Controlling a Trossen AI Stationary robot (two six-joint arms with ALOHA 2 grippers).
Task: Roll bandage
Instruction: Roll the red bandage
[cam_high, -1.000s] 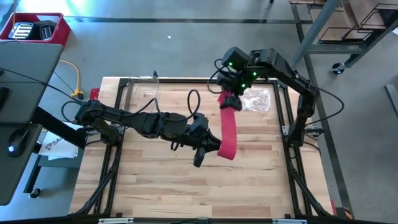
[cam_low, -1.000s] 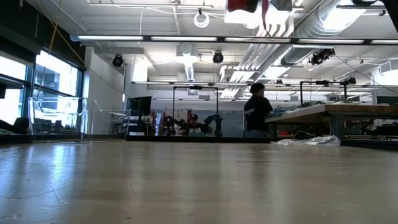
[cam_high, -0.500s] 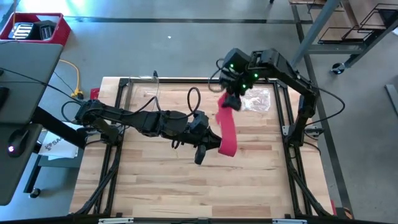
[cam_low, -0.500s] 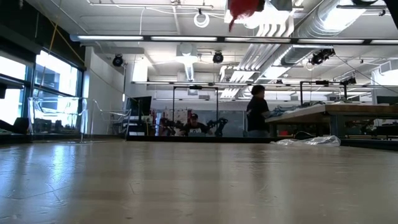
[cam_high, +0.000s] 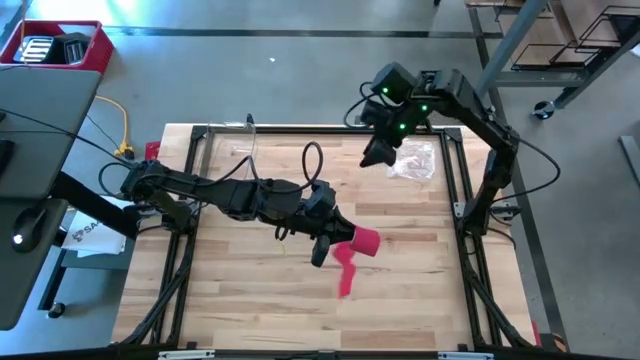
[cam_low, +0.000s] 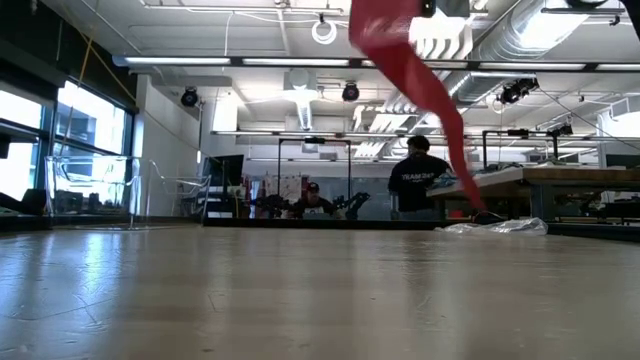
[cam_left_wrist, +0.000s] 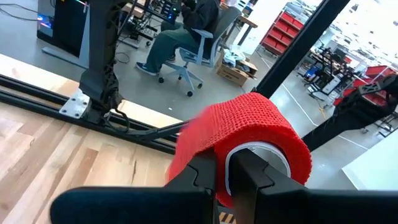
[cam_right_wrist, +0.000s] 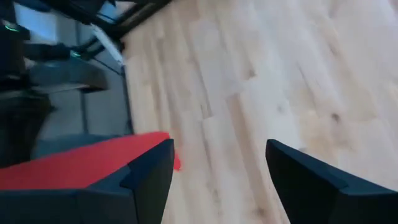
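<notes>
Gripping the bandage (cam_high: 361, 243) roll, your left gripper (cam_high: 335, 240) has its jaws clamped on it above mid-table, a loose red tail dangling below. Farther back, your right gripper (cam_high: 377, 153) hovers beside the plastic bag (cam_high: 415, 160), jaws spread wide, empty.

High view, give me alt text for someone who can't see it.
Seen from above, the left gripper at the middle of the wooden table holds a red bandage roll, its loose tail trailing toward the near edge. The right gripper, jaws open and empty, hangs above the far right, beside a clear plastic bag.
</notes>
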